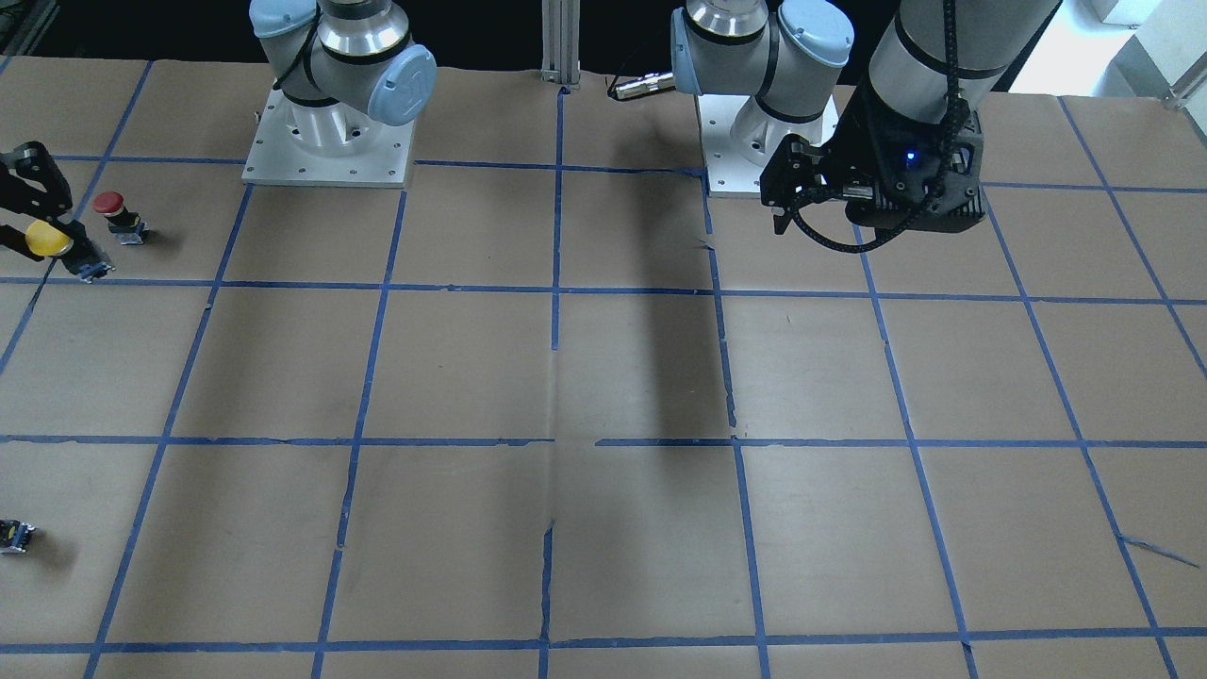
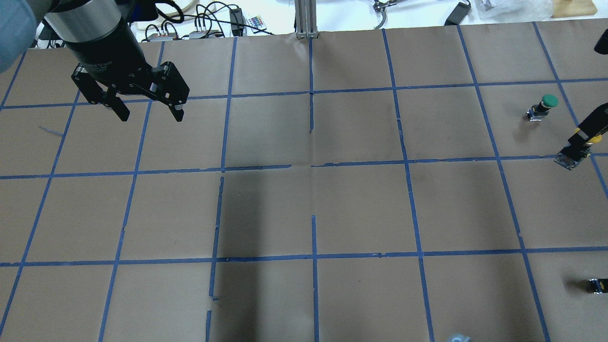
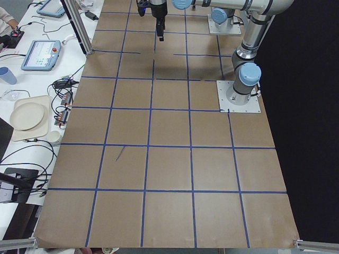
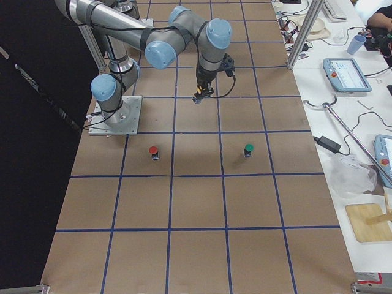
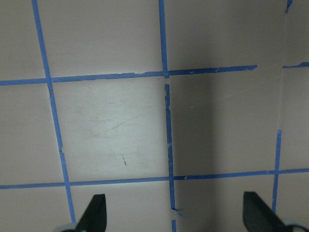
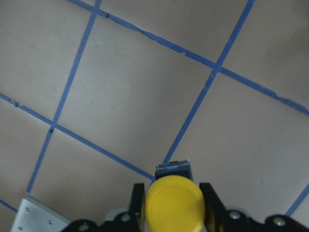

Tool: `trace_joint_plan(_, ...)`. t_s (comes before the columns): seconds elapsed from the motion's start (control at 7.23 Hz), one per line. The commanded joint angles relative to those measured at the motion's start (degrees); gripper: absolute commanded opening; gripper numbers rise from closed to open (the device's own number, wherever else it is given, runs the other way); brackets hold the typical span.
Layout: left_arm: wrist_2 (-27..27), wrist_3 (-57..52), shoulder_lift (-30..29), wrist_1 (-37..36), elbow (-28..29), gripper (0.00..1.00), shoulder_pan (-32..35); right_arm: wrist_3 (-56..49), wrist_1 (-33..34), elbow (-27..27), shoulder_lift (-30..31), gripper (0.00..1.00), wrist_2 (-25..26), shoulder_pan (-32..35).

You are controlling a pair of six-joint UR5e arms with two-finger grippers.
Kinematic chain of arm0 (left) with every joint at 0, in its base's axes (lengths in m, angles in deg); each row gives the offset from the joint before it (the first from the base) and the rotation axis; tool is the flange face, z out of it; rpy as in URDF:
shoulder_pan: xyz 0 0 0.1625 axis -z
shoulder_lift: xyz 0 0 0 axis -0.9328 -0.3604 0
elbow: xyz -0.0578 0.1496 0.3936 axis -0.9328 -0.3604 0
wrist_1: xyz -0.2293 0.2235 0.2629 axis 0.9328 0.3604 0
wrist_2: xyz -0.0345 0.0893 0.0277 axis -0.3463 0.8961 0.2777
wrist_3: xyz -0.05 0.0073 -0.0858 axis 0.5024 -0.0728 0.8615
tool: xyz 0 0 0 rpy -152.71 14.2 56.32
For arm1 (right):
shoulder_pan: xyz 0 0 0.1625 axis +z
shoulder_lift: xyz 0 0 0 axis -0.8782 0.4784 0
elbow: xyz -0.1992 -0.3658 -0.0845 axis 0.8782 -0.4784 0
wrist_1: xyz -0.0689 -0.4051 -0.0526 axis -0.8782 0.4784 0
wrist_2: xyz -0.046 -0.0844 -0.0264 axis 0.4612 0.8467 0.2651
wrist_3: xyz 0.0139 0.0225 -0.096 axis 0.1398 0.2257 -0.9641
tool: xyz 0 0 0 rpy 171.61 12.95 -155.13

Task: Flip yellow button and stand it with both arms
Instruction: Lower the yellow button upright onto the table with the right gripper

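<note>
My right gripper point(image 6: 174, 195) is shut on the yellow button point(image 6: 174, 205). Its fingers point(image 6: 208, 198) clamp the yellow cap from both sides, and the contact block point(image 6: 172, 169) points down at the table. It holds the button off the paper, at the left edge of the front view point(image 1: 47, 239) and at the right edge of the overhead view point(image 2: 582, 138). My left gripper point(image 2: 151, 115) is open and empty, high over the table's other side. Its two fingertips point(image 5: 94, 212) stand wide apart in the left wrist view.
A red-capped button point(image 1: 112, 213) stands close to the held button. A green-capped button point(image 2: 545, 105) stands farther out. The brown paper table point(image 2: 304, 209) has a blue tape grid. The arm bases point(image 1: 328, 141) stand at the table's rear.
</note>
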Motion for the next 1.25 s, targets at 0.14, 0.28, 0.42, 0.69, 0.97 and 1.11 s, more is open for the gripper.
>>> trace_joint_plan(0.14, -0.7, -3.8, 0.1, -2.4, -0.1, 1.0, -2.7, -29.2, 15.5, 2.6, -6.9, 0.0, -0.4, -7.3)
trace_joint_plan(0.28, -0.6, -2.8, -0.3, -4.1, 0.0, 1.0, -2.6, -31.1, 16.8, 2.8, -8.8, 0.0, -0.6, -9.5)
trace_joint_plan(0.42, -0.7, -2.7, -0.4, -5.0, -0.3, 1.0, -2.3, -33.9, 17.0, 3.2, -10.4, 0.0, -1.8, -9.8)
trace_joint_plan(0.69, -1.6, -1.7, 0.5, -4.9, -0.7, 1.0, -2.2, -40.1, 19.2, 6.6, -12.5, 0.0, -2.0, -9.9)
trace_joint_plan(0.97, -1.8, -0.9, -0.8, -4.9, -0.8, 1.0, -2.2, -45.0, 22.6, 8.9, -13.1, 0.02, -4.8, -9.9)
trace_joint_plan(1.11, -1.7, -1.0, -0.8, -5.0, -0.7, 1.0, -2.2, -45.4, 22.7, 9.2, -13.9, 0.02, -4.8, -9.9)
